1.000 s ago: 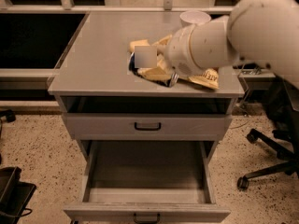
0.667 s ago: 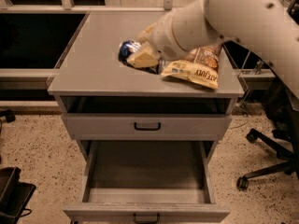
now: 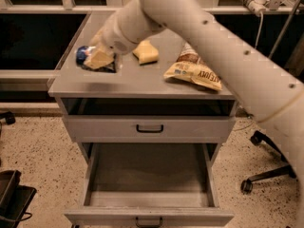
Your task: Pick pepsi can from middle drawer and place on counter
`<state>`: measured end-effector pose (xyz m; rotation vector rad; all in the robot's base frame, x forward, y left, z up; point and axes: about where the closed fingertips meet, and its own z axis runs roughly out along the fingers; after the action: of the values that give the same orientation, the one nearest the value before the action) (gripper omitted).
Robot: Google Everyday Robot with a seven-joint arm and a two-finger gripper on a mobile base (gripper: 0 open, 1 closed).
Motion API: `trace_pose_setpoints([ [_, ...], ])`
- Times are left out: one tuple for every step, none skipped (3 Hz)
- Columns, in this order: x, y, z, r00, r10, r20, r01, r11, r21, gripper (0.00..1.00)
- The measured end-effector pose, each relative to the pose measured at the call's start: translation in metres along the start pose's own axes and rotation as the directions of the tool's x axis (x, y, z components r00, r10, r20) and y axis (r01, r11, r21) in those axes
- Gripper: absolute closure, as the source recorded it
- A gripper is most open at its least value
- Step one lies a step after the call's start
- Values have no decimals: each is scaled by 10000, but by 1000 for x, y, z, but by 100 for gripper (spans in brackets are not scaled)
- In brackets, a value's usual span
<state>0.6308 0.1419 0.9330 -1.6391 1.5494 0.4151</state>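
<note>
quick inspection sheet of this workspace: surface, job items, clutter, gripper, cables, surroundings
surface: counter, flat grey cabinet top
job's things: pepsi can over the counter's left part, at the gripper; whether it rests there cannot be told. middle drawer pulled out, nothing seen inside
clutter: snack bag on the right; yellowish block near the centre
grippers: gripper over the counter's left part, against the can
cables: white cable hanging at upper right
surroundings: upper drawer pushed in; chair base right; black object lower left
</note>
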Motion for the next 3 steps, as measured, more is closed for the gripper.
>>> trace_pose_setpoints([
  [-18,7,56,9989,-225,405,264,9947,-993,100],
  [-26,10,65,9984,-288,493,342,9930,-1129,81],
  [-26,10,65,9984,-288,491,342,9930,-1128,58],
])
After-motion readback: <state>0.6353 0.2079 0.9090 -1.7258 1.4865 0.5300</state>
